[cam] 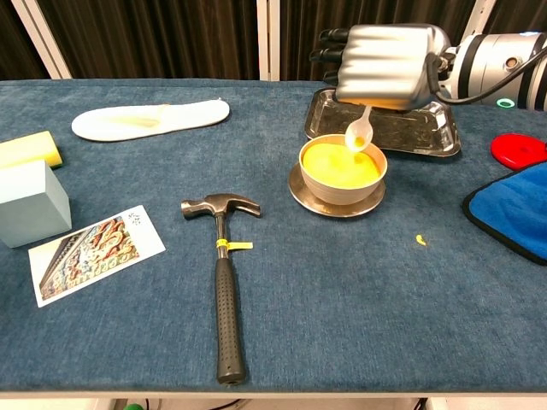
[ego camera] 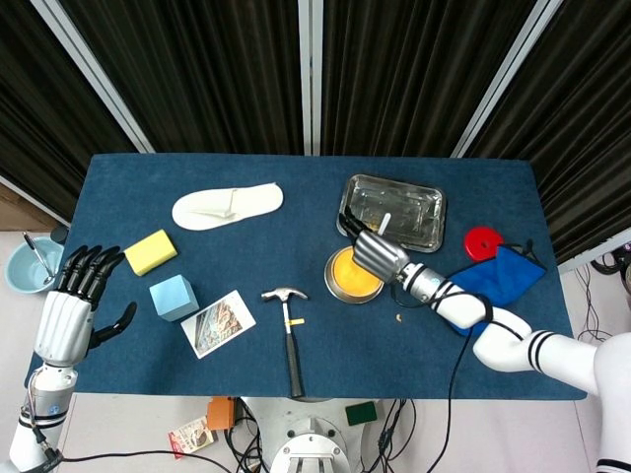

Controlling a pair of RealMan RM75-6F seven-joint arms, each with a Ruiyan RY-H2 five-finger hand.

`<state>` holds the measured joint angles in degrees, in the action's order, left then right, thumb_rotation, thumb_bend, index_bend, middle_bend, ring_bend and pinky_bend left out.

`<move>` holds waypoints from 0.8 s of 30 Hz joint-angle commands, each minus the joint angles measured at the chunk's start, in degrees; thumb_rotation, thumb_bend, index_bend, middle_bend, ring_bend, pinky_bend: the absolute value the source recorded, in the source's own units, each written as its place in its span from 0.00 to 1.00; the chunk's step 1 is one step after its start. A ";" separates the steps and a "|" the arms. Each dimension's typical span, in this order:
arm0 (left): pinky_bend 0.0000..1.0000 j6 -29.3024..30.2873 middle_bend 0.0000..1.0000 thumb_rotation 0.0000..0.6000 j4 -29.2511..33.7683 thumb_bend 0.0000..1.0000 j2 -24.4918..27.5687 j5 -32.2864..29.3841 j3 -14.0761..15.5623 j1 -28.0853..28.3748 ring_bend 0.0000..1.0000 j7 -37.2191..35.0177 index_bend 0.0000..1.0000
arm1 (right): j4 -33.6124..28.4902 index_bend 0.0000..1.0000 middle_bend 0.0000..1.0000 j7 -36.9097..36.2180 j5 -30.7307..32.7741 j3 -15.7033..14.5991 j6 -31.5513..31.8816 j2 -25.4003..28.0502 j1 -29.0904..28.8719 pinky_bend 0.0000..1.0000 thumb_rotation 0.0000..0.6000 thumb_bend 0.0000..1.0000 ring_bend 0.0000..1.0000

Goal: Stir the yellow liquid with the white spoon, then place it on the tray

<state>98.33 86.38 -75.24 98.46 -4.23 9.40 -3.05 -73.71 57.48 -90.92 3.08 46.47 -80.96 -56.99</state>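
A bowl of yellow liquid (cam: 340,167) (ego camera: 353,276) stands on a saucer right of centre. My right hand (cam: 382,64) (ego camera: 373,252) hovers over the bowl's far rim and holds the white spoon (cam: 359,132). The spoon's bowl hangs clear above the liquid with yellow in it. Behind the bowl lies the metal tray (cam: 432,141) (ego camera: 419,209). Off the table's left edge, my left hand (ego camera: 71,310) is open and holds nothing.
A hammer (cam: 222,278) lies in the middle, a photo card (cam: 92,249) and blue block (cam: 30,201) to its left. A yellow sponge (ego camera: 150,251) and white slipper (cam: 149,118) sit further back. A blue cloth (cam: 517,209), red disc (cam: 519,149) and yellow drip (cam: 420,240) are on the right.
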 commanded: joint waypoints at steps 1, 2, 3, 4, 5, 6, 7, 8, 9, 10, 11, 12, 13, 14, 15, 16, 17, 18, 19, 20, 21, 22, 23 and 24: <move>0.09 0.14 0.12 0.96 -0.43 0.28 -0.37 -0.18 0.14 -0.22 0.09 -0.37 0.13 | -2.57 0.63 0.30 8.28 1.76 0.83 -2.55 0.73 -0.93 0.13 1.00 0.48 0.08; 0.09 0.18 0.12 0.95 -0.65 0.28 -0.52 -0.25 0.18 -0.29 0.09 -0.49 0.13 | -2.67 0.63 0.30 9.51 2.06 0.93 -2.72 0.60 -0.99 0.13 1.00 0.48 0.08; 0.09 0.25 0.12 0.97 -0.92 0.28 -0.75 -0.31 0.21 -0.37 0.09 -0.64 0.13 | -2.70 0.64 0.30 11.04 2.34 1.09 -3.06 0.41 -1.25 0.13 1.00 0.48 0.08; 0.09 0.28 0.12 0.96 -1.11 0.28 -0.91 -0.35 0.24 -0.42 0.09 -0.79 0.13 | -2.72 0.64 0.30 12.01 2.48 1.18 -3.28 0.27 -1.45 0.13 1.00 0.48 0.08; 0.09 0.33 0.12 0.96 -1.29 0.28 -1.07 -0.40 0.26 -0.47 0.09 -0.92 0.13 | -2.76 0.65 0.30 12.87 2.69 1.30 -3.53 0.16 -1.66 0.13 1.00 0.48 0.08; 0.09 0.37 0.12 0.96 -1.49 0.28 -1.23 -0.48 0.25 -0.52 0.09 -1.07 0.13 | -2.75 0.65 0.30 13.71 2.88 1.46 -3.64 0.00 -1.83 0.13 1.00 0.48 0.08; 0.09 0.41 0.12 0.96 -1.74 0.28 -1.44 -0.58 0.24 -0.56 0.09 -1.28 0.13 | -2.56 0.65 0.30 14.88 3.23 1.68 -3.77 -0.33 -2.04 0.13 1.00 0.48 0.08; 0.09 0.45 0.12 0.96 -1.92 0.28 -1.56 -0.65 0.24 -0.60 0.09 -1.45 0.13 | -2.36 0.65 0.30 15.97 3.71 1.87 -3.84 -0.64 -2.09 0.13 1.00 0.48 0.08; 0.09 0.51 0.12 0.95 -2.11 0.28 -1.69 -0.69 0.23 -0.64 0.09 -1.60 0.13 | -2.14 0.65 0.30 17.26 4.22 1.98 -3.83 -1.01 -2.07 0.13 1.00 0.48 0.08; 0.09 0.61 0.12 0.95 -2.40 0.28 -1.86 -0.73 0.23 -0.69 0.09 -1.83 0.13 | -1.73 0.66 0.30 19.08 4.97 2.08 -3.87 -1.65 -2.04 0.13 1.00 0.48 0.08; 0.09 0.67 0.12 0.96 -2.62 0.28 -1.97 -0.76 0.24 -0.74 0.09 -1.99 0.13 | -1.44 0.65 0.30 20.27 5.59 2.15 -3.91 -2.17 -2.00 0.13 1.00 0.48 0.08; 0.09 0.70 0.12 0.96 -2.86 0.28 -2.08 -0.84 0.24 -0.79 0.09 -2.16 0.13 | -1.07 0.66 0.30 21.30 6.11 2.09 -4.03 -2.79 -2.00 0.13 1.00 0.48 0.08; 0.09 0.70 0.12 0.95 -3.20 0.28 -2.26 -0.99 0.25 -0.85 0.09 -2.44 0.13 | -0.46 0.66 0.30 22.34 6.66 1.93 -3.92 -3.69 -1.86 0.12 1.00 0.48 0.08; 0.09 0.69 0.12 0.95 -3.46 0.28 -2.38 -1.09 0.27 -0.89 0.09 -2.70 0.13 | 0.08 0.66 0.30 22.90 7.05 1.81 -3.94 -4.38 -1.81 0.12 1.00 0.48 0.08; 0.09 0.69 0.12 0.95 -3.73 0.28 -2.49 -1.20 0.29 -0.94 0.09 -2.96 0.13 | 0.60 0.66 0.30 23.25 7.49 1.66 -4.07 -5.04 -1.76 0.12 1.00 0.48 0.08; 0.09 0.70 0.12 0.96 -4.10 0.28 -2.64 -1.32 0.33 -1.02 0.09 -3.27 0.13 | 1.26 0.66 0.30 23.50 7.86 1.43 -4.22 -5.82 -1.76 0.12 1.00 0.48 0.08; 0.09 0.72 0.12 0.96 -4.35 0.28 -2.73 -1.41 0.36 -1.08 0.09 -3.49 0.13 | 1.81 0.66 0.30 23.71 7.96 1.22 -4.32 -6.33 -1.82 0.12 1.00 0.48 0.08; 0.09 0.75 0.12 0.96 -4.61 0.28 -2.81 -1.48 0.37 -1.13 0.09 -3.71 0.13 | 2.29 0.66 0.30 23.86 8.03 1.01 -4.40 -6.78 -1.87 0.12 1.00 0.48 0.08; 0.09 0.80 0.12 0.96 -4.91 0.28 -2.92 -1.57 0.38 -1.21 0.09 -3.98 0.13 | 2.81 0.66 0.30 23.84 8.12 0.86 -4.36 -7.39 -1.93 0.11 1.00 0.48 0.08; 0.09 0.84 0.12 0.97 -5.13 0.28 -3.01 -1.63 0.38 -1.25 0.09 -4.15 0.13 | 3.16 0.67 0.30 23.74 8.22 0.81 -4.26 -7.81 -1.95 0.11 1.00 0.48 0.08; 0.09 0.87 0.12 0.96 -5.33 0.28 -3.08 -1.68 0.39 -1.29 0.09 -4.32 0.13 | 3.44 0.67 0.30 23.65 8.32 0.80 -4.12 -8.18 -1.97 0.11 1.00 0.48 0.08; 0.09 0.92 0.12 0.96 -5.57 0.28 -3.16 -1.72 0.40 -1.34 0.09 -4.53 0.13 | 3.64 0.67 0.30 23.42 8.38 0.79 -3.91 -8.56 -2.01 0.11 1.00 0.48 0.08; 0.09 0.96 0.12 0.95 -5.72 0.28 -3.21 -1.73 0.42 -1.38 0.09 -4.65 0.13 | 3.73 0.67 0.30 23.27 8.38 0.72 -3.82 -8.77 -2.05 0.11 1.00 0.48 0.08; 0.09 0.99 0.12 0.95 -5.92 0.28 -3.26 -1.76 0.44 -1.43 0.09 -4.75 0.13 | 3.78 0.67 0.30 23.18 8.41 0.60 -3.79 -8.97 -2.11 0.11 1.00 0.48 0.08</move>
<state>99.29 80.52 -78.46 96.73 -3.81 8.00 -7.75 -69.98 80.73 -82.56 3.77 42.62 -89.83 -59.05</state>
